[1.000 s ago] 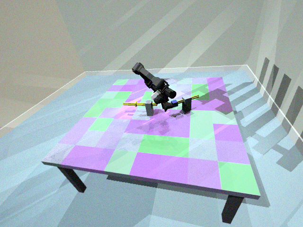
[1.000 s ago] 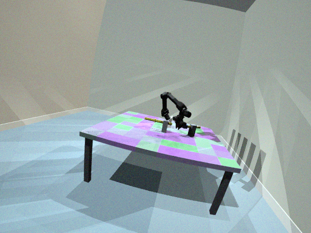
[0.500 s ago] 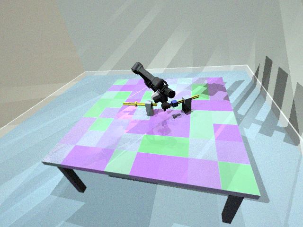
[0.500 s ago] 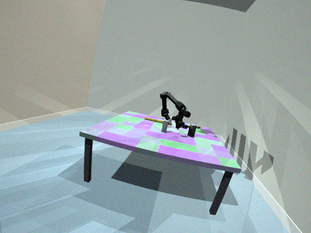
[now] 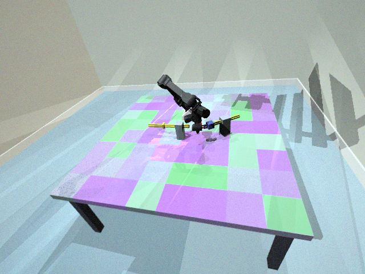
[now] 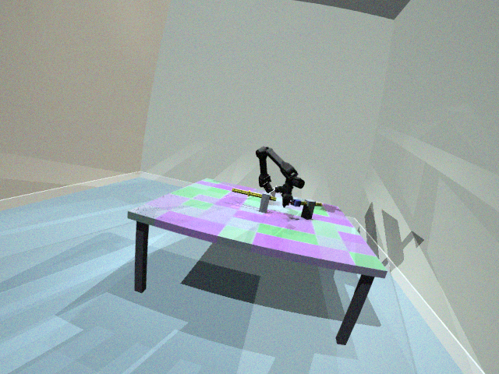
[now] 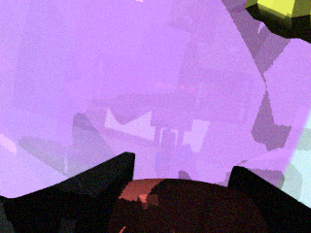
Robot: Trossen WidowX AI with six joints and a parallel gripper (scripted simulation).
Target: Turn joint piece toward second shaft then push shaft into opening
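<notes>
The fixed yellow shaft (image 5: 235, 117) (image 6: 317, 204) passes through the dark block (image 5: 224, 127) (image 6: 307, 210) on the right and has a blue hinge part (image 5: 210, 124) (image 6: 297, 202) on its inner end. My gripper (image 5: 197, 129) (image 6: 285, 203) (image 7: 183, 170) is shut on the red joint piece (image 7: 167, 206) beyond the blue part. The fingers and wrist hide most of the piece in the top and exterior views; its opening cannot be made out. The second yellow shaft (image 5: 154, 125) (image 6: 241, 191) lies through the grey block (image 5: 179, 132) (image 6: 264, 203) on the left, its inner end near my gripper but apart from the joint piece.
A yellow collar (image 5: 163, 125) (image 6: 249, 193) sits on the second shaft, left of the grey block. The arm (image 5: 188, 101) (image 6: 287, 167) reaches in from behind, above and between the two blocks. A yellow shaft end (image 7: 284, 15) shows at the wrist view's upper right. The patchwork table (image 5: 200, 175) (image 6: 288, 234) carries both blocks.
</notes>
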